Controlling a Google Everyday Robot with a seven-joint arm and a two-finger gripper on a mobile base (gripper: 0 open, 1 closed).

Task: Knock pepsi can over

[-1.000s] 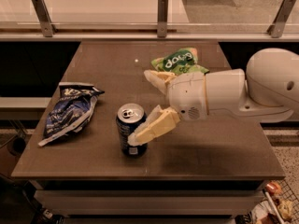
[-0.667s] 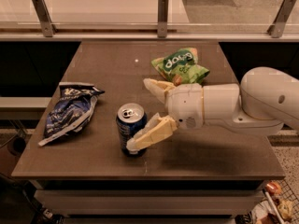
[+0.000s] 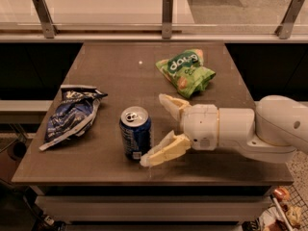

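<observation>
The white arm (image 3: pixel 279 129) extends from the right edge of the view and lies nearly level, pointing left, low over the front part of the table (image 3: pixel 96 167). Its rounded wrist (image 3: pixel 207 127) carries the gripper (image 3: pixel 152 130), in the lower middle of the view. The two cream-coloured fingers (image 3: pixel 166 150) are spread wide apart, one angled toward the far side and the other toward the near edge.

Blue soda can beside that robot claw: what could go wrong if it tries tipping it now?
The open cream two-finger gripper sits on the picture's right of the upright dark blue metal soda can, its lower finger beside the can's base. A push that low might slide the can instead of tipping it. The can stands near the front edge of the brown table, so once down it could roll off.
</observation>
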